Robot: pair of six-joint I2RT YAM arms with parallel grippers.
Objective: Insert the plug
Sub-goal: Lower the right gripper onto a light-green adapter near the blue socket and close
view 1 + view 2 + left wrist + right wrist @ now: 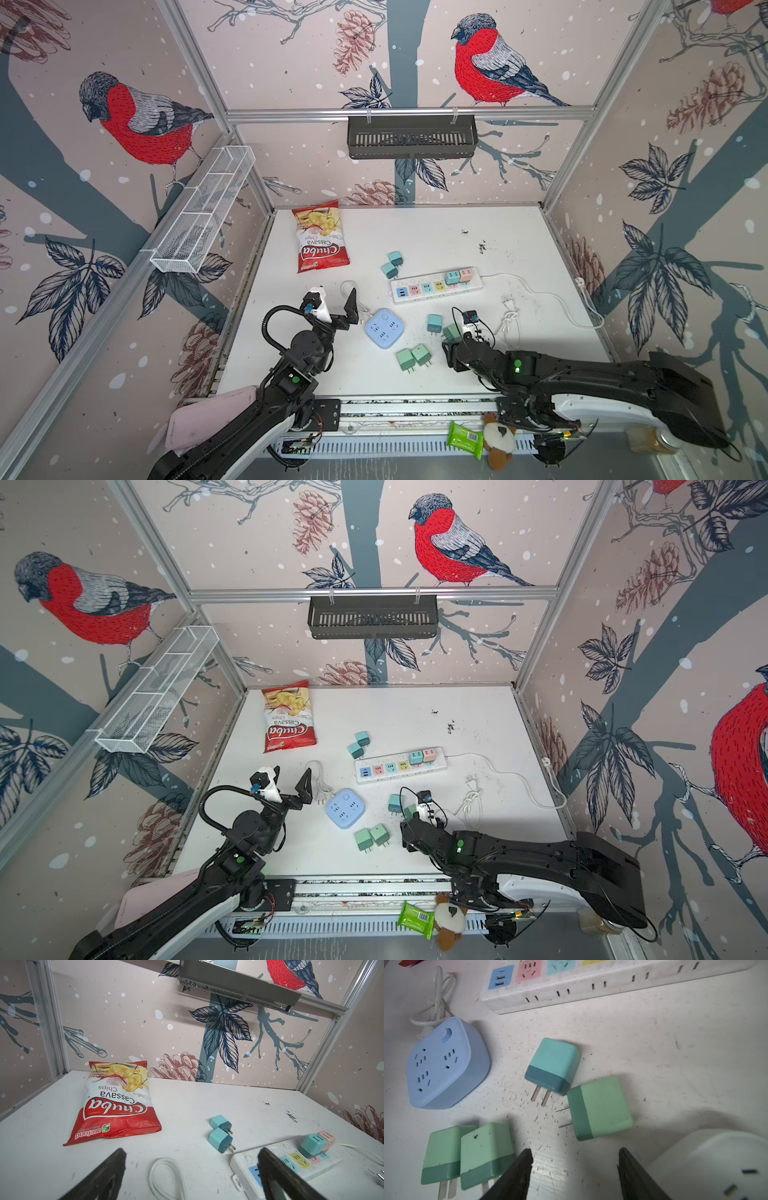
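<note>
**Right gripper [575, 1157] just beside a green plug [604, 1107] lying on its side, jaws partly apart and empty; left gripper [193, 1153] wide, empty**
Grip the flat sides squarely, turn prongs down, seat in a free slot. Count: one chip bag [320, 237], one power strip [654, 982], one blue socket block [444, 1064], eight plugs, six loose, two seated

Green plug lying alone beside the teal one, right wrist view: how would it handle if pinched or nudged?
The green plug looks like a rigid boxy shell, so it should probably keep its shape when pinched. Lying flat-faced on the table, it likely slides rather than rolls. Its thin prongs stick out sideways and might snag or bend.
</note>
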